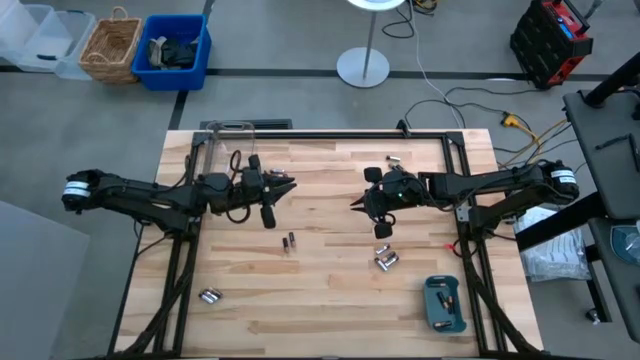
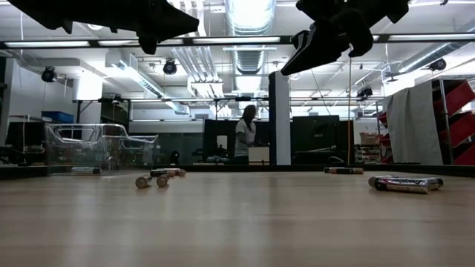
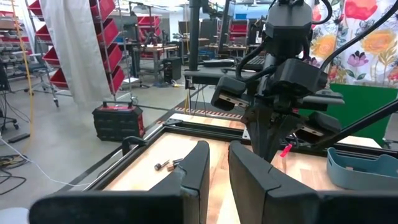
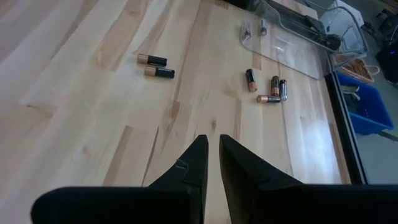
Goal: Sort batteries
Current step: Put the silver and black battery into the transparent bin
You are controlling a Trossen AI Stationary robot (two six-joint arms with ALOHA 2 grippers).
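I have both arms up off the wooden table (image 1: 330, 290), neither carrying anything: the left gripper (image 1: 287, 184) sits left of centre in the high view, the right gripper (image 1: 357, 204) just right of centre, and each wrist view shows its own fingers drawn nearly together with only a thin slit between them, nothing clamped. The batteries (image 1: 385, 259) lie scattered: a silvery cluster lower right of centre, a dark pair (image 1: 289, 242) near the middle, another silvery pair (image 1: 209, 296) at lower left, a few at top centre, and some in the teal tray (image 1: 445, 318) at lower right. The clear box (image 1: 222, 145) stands at upper left. I judge these cells stiff, dense for their size, smooth-skinned and quick to roll, so I would open the fingers first, come straight down and pinch across the middle of the barrel, fingers square to its long axis. Touching neighbours would likely get nudged.
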